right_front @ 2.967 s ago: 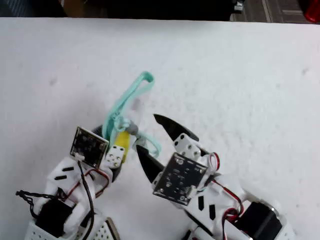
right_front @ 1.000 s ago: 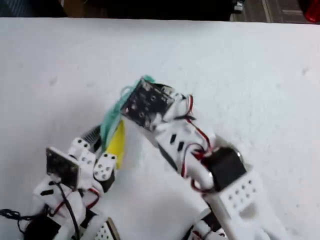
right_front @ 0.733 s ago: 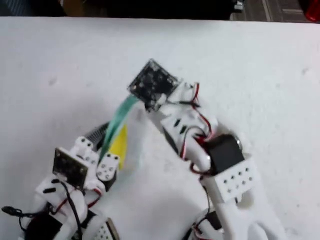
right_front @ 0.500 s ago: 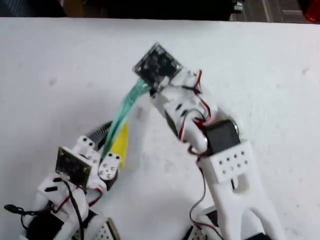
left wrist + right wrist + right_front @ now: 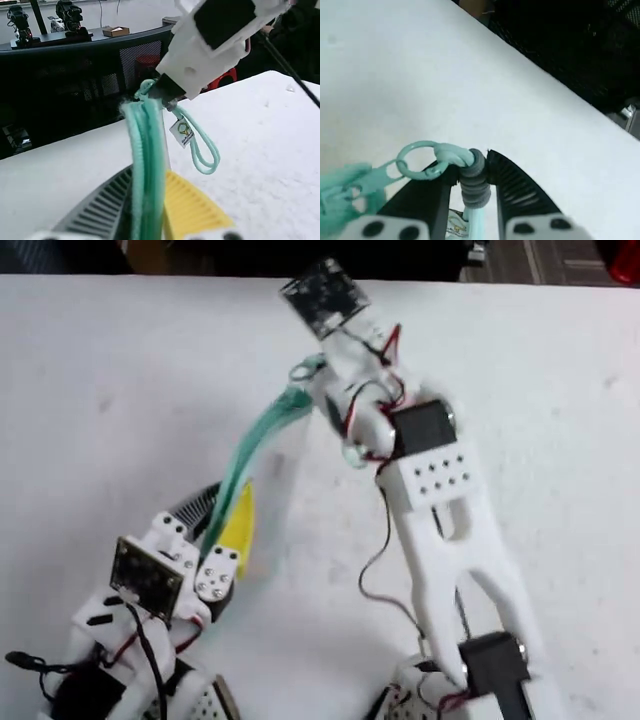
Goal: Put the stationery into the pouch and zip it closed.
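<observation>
The pouch, likely soft and light, stretches over the desk from near-left toward the far edge. The left tool clamps its end. The right tool pinches the grey piece on the cord, probably the best hold.

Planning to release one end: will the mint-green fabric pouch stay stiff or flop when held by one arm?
Likely floppy: the mint-green fabric pouch is pulled into a thin strip between the left gripper and right gripper, so it should sag once released. Probably light, since it looks flat. Its mint cord loop dangles limp.
</observation>
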Controlling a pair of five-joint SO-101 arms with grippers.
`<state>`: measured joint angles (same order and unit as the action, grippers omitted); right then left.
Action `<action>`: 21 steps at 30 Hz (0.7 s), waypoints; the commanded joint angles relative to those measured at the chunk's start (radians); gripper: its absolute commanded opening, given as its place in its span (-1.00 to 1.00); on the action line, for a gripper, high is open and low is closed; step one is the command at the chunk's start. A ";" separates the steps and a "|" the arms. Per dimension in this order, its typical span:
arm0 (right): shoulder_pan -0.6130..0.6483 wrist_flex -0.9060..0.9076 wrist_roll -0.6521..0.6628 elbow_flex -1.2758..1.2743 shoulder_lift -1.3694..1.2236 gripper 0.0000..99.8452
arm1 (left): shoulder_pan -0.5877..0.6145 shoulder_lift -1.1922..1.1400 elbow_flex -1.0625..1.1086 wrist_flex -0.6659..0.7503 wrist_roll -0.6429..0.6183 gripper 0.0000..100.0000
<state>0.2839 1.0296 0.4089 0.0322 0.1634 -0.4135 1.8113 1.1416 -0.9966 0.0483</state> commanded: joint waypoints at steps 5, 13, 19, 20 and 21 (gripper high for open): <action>-0.208 -0.031 -0.011 0.049 -0.079 -0.97 | -0.010 0.018 -0.014 -0.023 0.011 -0.96; -0.191 -0.010 -0.012 0.048 -0.084 -0.97 | -0.010 0.018 -0.012 -0.023 0.009 -0.96; -0.200 -0.001 -0.012 0.046 -0.084 -0.97 | -0.010 0.018 -0.012 -0.025 0.008 -0.96; -0.205 -0.001 -0.012 0.044 -0.084 -0.97 | -0.010 0.018 -0.012 -0.025 0.008 -0.96; -0.208 -0.001 -0.012 0.044 -0.084 -0.97 | -0.010 0.018 -0.012 -0.025 0.008 -0.96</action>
<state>0.2102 1.0342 0.4104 0.0368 0.0974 -0.4181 1.8113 1.1416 -1.0012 0.0483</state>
